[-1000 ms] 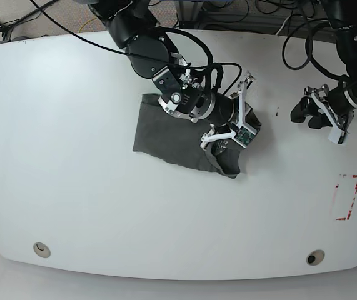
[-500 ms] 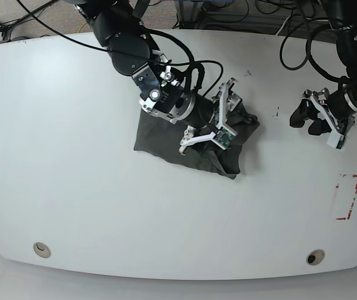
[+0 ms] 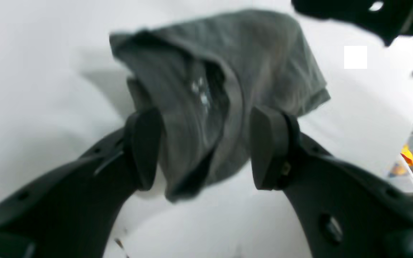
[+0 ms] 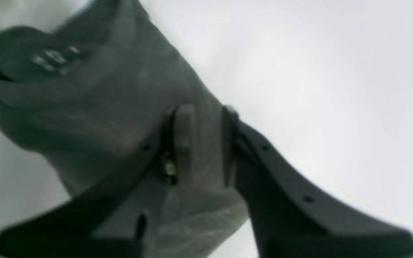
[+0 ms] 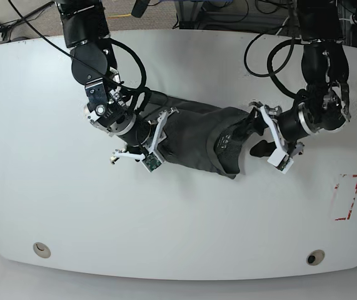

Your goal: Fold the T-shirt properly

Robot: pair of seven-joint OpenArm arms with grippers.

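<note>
My right gripper (image 4: 199,143) is closing over the T-shirt (image 5: 194,134) edge, not yet gripping it; left gripper (image 3: 203,147) jaws straddle its collar end, released (ready to pin).

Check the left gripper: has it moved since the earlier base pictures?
Yes. The left gripper has swung away from the red-marked rectangle toward the T-shirt.
</note>
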